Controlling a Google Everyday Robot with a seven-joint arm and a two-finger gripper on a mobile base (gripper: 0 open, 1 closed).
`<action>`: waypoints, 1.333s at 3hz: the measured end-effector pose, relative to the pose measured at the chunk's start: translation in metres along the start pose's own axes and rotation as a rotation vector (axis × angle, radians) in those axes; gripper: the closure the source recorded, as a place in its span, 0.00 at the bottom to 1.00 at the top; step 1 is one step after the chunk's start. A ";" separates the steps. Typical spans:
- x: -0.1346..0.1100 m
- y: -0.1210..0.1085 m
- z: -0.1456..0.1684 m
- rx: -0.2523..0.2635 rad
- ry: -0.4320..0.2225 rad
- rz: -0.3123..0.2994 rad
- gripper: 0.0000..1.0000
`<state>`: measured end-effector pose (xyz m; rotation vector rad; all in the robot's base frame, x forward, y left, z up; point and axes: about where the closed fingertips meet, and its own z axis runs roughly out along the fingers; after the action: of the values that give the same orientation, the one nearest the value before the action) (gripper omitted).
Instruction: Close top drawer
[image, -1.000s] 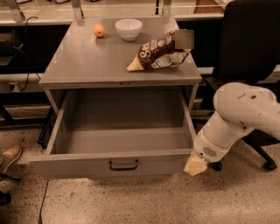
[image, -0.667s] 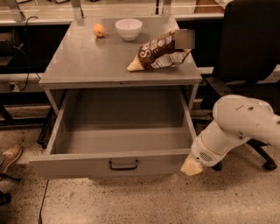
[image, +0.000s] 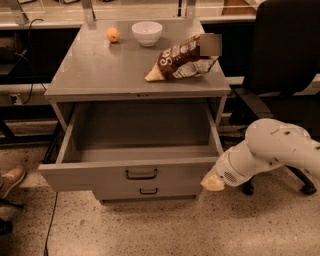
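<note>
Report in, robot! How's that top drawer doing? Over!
End effector low, by the top drawer's front right corner. Top drawer pulled far out, not yet closed. Chip bag, bowl, orange up on the cabinet top, not in the way.

1. the gripper (image: 212, 183), lower right of centre by the top drawer (image: 90, 175) front's right end, shows me only a pale tip.
2. its arm (image: 280, 150) runs off the right edge.
3. a blurred patch covers part of the chip bag (image: 180, 62).
4. the top drawer's front hides most of the lower drawer (image: 120, 191).
5. the left edge cuts a shoe (image: 12, 179).
</note>
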<state>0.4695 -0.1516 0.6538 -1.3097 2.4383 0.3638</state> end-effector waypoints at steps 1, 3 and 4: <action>-0.002 -0.001 0.002 -0.003 -0.006 -0.006 1.00; -0.026 -0.019 0.022 -0.012 -0.064 -0.070 1.00; -0.069 -0.048 0.052 -0.036 -0.142 -0.113 1.00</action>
<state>0.5544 -0.1052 0.6325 -1.3796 2.2404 0.4561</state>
